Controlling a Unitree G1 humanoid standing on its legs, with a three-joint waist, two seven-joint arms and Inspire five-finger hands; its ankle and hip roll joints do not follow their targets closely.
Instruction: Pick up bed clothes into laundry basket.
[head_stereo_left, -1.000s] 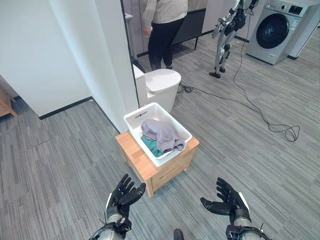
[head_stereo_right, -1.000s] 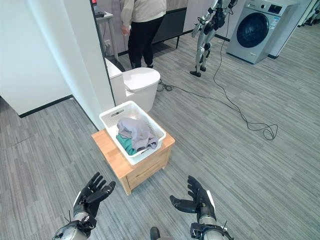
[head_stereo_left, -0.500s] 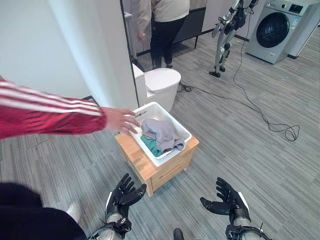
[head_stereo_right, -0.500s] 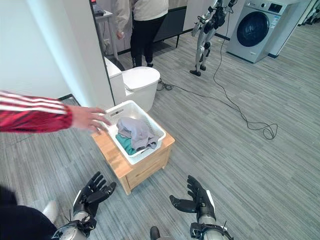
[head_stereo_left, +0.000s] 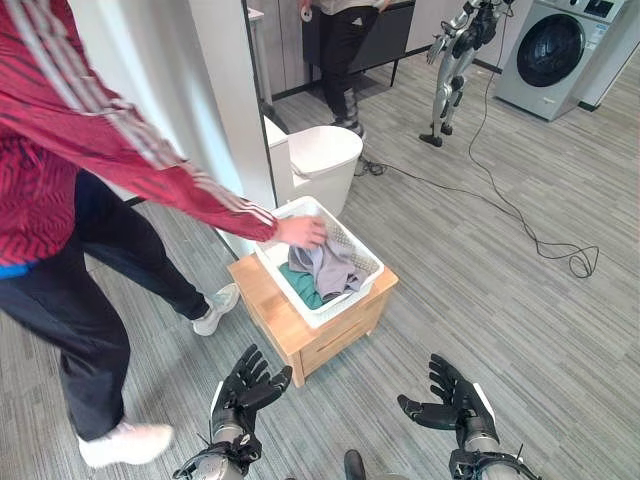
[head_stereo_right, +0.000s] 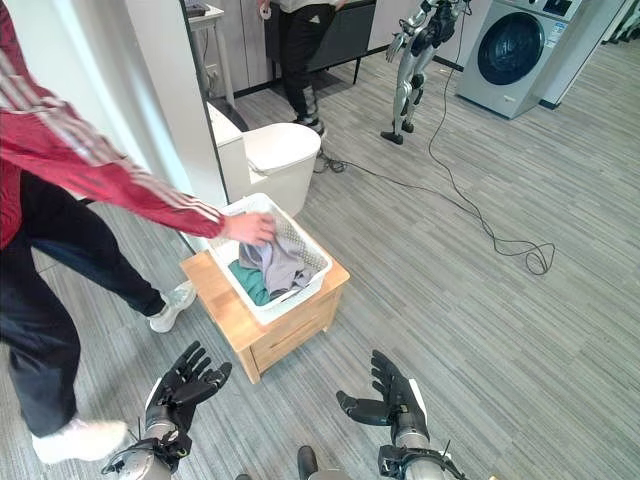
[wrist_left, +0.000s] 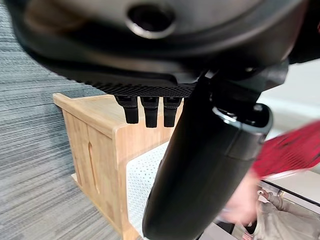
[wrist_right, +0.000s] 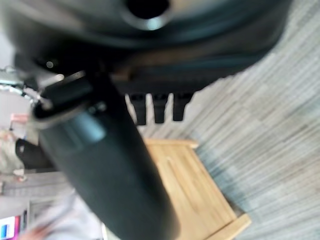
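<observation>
A white laundry basket (head_stereo_left: 365, 272) stands on a low wooden table (head_stereo_left: 270, 318) ahead of me. Grey clothes (head_stereo_left: 330, 263) and a teal piece (head_stereo_left: 302, 286) lie inside it. A person in a red striped sleeve (head_stereo_left: 150, 160) leans in from the left, one hand (head_stereo_left: 302, 231) on the grey clothes in the basket. My left hand (head_stereo_left: 246, 385) is open, low and in front of the table, holding nothing. Further right, my right hand (head_stereo_left: 452, 400) is open too, over the floor and apart from the basket.
The person's legs and white shoes (head_stereo_left: 212, 309) stand left of the table. A white toilet (head_stereo_left: 320, 165) and a white wall (head_stereo_left: 230, 110) lie behind the basket. Farther back are a second person (head_stereo_left: 345, 40), another robot (head_stereo_left: 455, 55), a washing machine (head_stereo_left: 555, 50) and a cable (head_stereo_left: 530, 235) on the floor.
The person in red has stepped in from the left, and their hand has gone from the basket's rim onto the grey clothes. My two hands have stayed where they were.
</observation>
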